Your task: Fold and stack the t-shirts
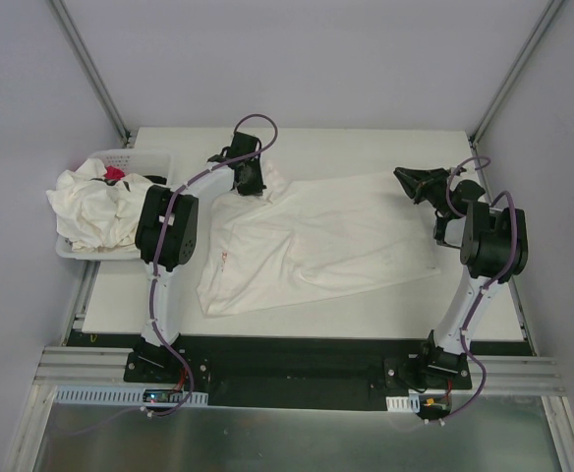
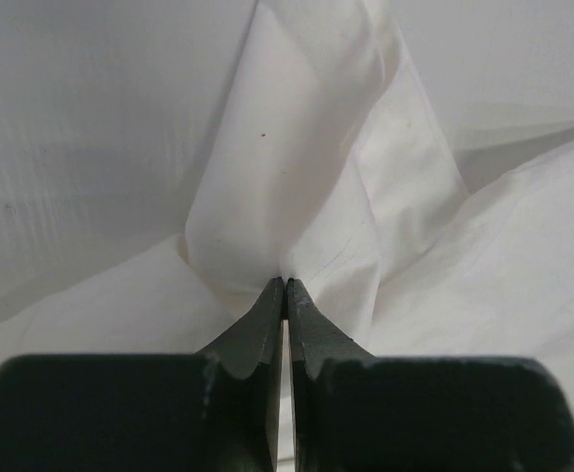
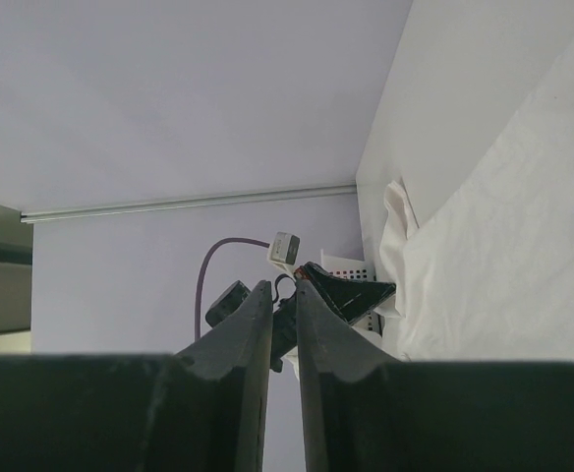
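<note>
Where the top cam looks down, one off-white t-shirt (image 1: 326, 236) lies spread on the matte white tabletop (image 1: 464, 305), thin and creased, a long skewed shape running from near-left to far-right. The left gripper (image 1: 251, 182) sits on its far-left part. The right gripper (image 1: 410, 182) is just beside its far-right corner. At the left edge, a white perforated basket (image 1: 144, 159) holds a crumpled heap of t-shirts (image 1: 90, 211) spilling over the rim, w/ a bit of red packet (image 1: 115, 174) showing.

Left wrist cam: black tapered fingers (image 2: 262, 329) of the left gripper (image 2: 286, 285) are clenched on the t-shirt (image 2: 297, 147), pinching the soft cloth into a tent-like peak w/ smooth folds.

Right wrist cam (view turned sideways): the right gripper (image 3: 284, 287) has its jaws a narrow slit apart, nothing between them. The t-shirt (image 3: 503, 256) lies flat at right, apart from the fingertips, and the basket (image 3: 351, 267) shows beyond.
</note>
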Available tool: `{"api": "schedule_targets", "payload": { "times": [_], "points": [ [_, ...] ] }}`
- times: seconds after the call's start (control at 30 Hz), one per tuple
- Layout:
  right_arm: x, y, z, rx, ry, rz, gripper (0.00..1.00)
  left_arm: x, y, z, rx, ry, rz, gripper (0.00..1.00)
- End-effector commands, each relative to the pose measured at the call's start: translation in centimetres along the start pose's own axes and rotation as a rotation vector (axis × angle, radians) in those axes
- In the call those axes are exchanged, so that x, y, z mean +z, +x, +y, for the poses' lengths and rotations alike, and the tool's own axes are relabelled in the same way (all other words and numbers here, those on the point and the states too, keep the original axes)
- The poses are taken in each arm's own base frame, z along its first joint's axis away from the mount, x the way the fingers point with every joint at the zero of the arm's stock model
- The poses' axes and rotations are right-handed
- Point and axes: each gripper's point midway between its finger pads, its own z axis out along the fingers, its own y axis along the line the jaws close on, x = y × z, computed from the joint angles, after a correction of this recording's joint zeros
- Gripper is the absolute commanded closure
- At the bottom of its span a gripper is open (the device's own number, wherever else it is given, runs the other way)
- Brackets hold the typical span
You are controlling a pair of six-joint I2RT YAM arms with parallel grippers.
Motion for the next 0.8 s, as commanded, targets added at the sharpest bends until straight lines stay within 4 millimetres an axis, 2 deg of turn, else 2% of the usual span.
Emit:
{"api": "schedule_targets", "payload": {
  "times": [0.0, 0.17, 0.4, 0.47, 0.53, 0.57, 0.63, 0.67, 0.77],
  "points": [
    [-0.2, 0.0, 1.1, -0.061, -0.052, 0.011, 0.82, -2.2, -2.8, -1.2, 0.008, 0.008, -0.083, 1.00],
    [0.2, -0.4, 1.0, -0.061, -0.045, 0.011, 0.80, -3.4, -5.3, -1.7, 0.020, -0.006, -0.145, 1.00],
    [1.1, -1.3, 0.4, -0.061, -0.027, 0.014, 0.76, -4.8, -7.7, -2.4, 0.045, -0.012, -0.187, 1.00],
    [1.5, -1.9, 0.7, -0.070, -0.033, 0.011, 0.76, -5.1, -8.2, -2.4, 0.048, -0.015, -0.198, 1.00],
    [1.9, -2.4, -0.2, -0.062, -0.009, 0.006, 0.76, -5.4, -8.7, -2.4, 0.052, -0.019, -0.206, 1.00],
    [2.4, -2.9, 0.4, -0.077, -0.017, 0.008, 0.76, -5.6, -9.0, -2.3, 0.050, -0.020, -0.214, 1.00],
    [2.8, -3.7, -0.5, -0.086, 0.013, 0.011, 0.75, -6.0, -9.3, -2.0, 0.048, -0.024, -0.222, 1.00],
    [3.4, -4.4, 0.4, -0.115, 0.005, 0.015, 0.75, -6.0, -9.6, -1.9, 0.049, -0.025, -0.226, 1.00],
    [4.2, -5.8, -0.7, -0.167, 0.086, 0.039, 0.73, -6.7, -10.7, -1.9, 0.056, -0.021, -0.252, 1.00]
  ]
}}
